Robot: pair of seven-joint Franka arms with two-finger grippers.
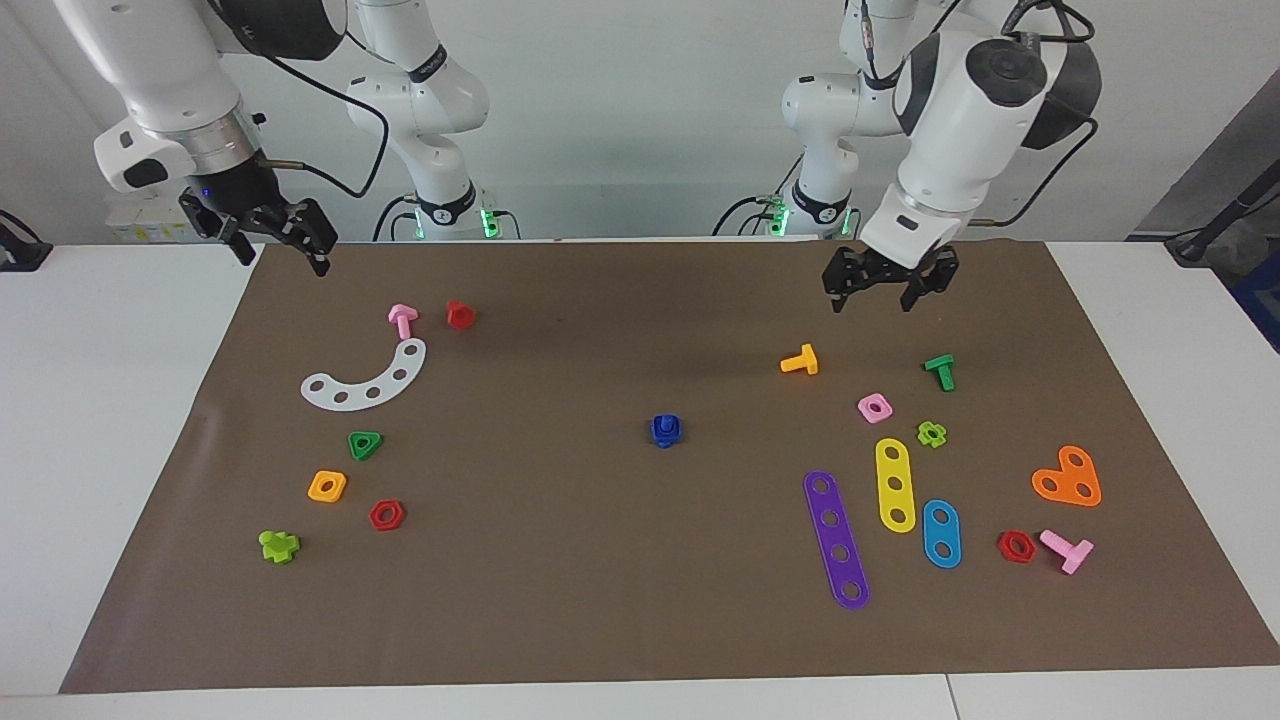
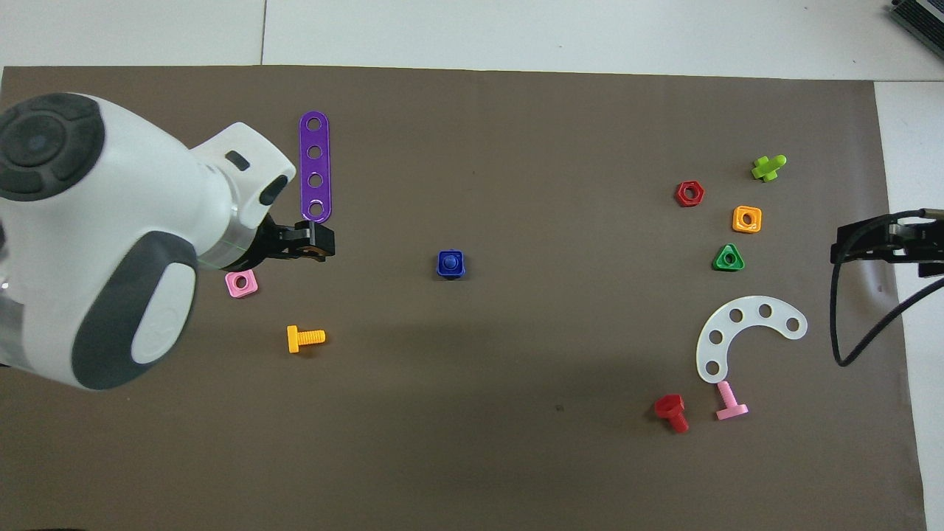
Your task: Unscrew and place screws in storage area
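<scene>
The screws point(image 1: 665, 430) are two dark-blue pieces still joined, a bolt standing in a squarish nut, at the middle of the brown mat point(image 1: 620, 600); they also show in the overhead view point(image 2: 450, 264). My left gripper point(image 1: 872, 300) is open and empty, raised over the mat beside an orange bolt point(image 1: 800, 361), well apart from the screws; it also shows in the overhead view point(image 2: 313, 247). My right gripper point(image 1: 284, 262) is open and empty, raised over the mat's edge at the right arm's end; it also shows in the overhead view point(image 2: 848, 247).
Coloured bolts, nuts and strips lie at both ends of the mat: purple strip point(image 1: 836, 540), yellow strip point(image 1: 894, 485), light-blue strip point(image 1: 941, 533) and orange plate point(image 1: 1068, 478) at the left arm's end; white curved strip point(image 1: 365, 380) and green triangular nut point(image 1: 364, 444) at the right arm's end.
</scene>
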